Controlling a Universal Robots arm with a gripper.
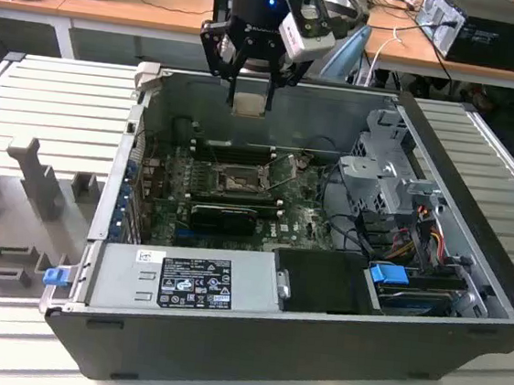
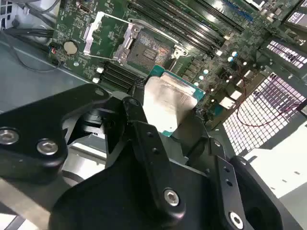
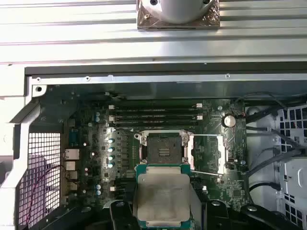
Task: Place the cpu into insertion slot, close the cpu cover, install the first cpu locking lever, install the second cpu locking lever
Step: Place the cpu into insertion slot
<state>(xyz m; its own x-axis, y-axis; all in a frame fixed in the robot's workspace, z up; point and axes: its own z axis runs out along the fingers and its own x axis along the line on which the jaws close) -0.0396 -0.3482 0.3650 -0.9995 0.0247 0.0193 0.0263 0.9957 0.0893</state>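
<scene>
My fingers (image 2: 135, 110) are closed narrow on the cpu (image 2: 168, 103), one finger on each of two opposite edges, so the chip sits flat between the tips. In both wrist views its silvery-grey metal top faces the camera, with a teal-green border showing round it. In the exterior view the cpu (image 1: 250, 103) shows a pale beige face just under my fingers (image 1: 234, 84). There I hold it in the air above the open computer case (image 1: 251, 339), near the case's far wall and touching nothing but my fingers.

The insertion slot (image 3: 160, 151) lies on the green motherboard (image 3: 91, 143), beyond my fingertips and well apart from the chip. In the exterior view the insertion slot (image 1: 237, 181) sits well below my fingers. The square black socket is bare, its dark centre uncovered inside the metal rim.

The cpu cover (image 3: 206, 153) is swung open and lies just beside the slot, off to one side of the line from my fingers to the socket. Its square cut-out shows the board through it. A thin wire locking lever (image 3: 206, 174) runs along the cover edge nearer my fingers. The long black memory slots (image 3: 153, 115) lie past the socket, farther from my fingers. The case rests on a slatted grey surface (image 1: 55, 98).
</scene>
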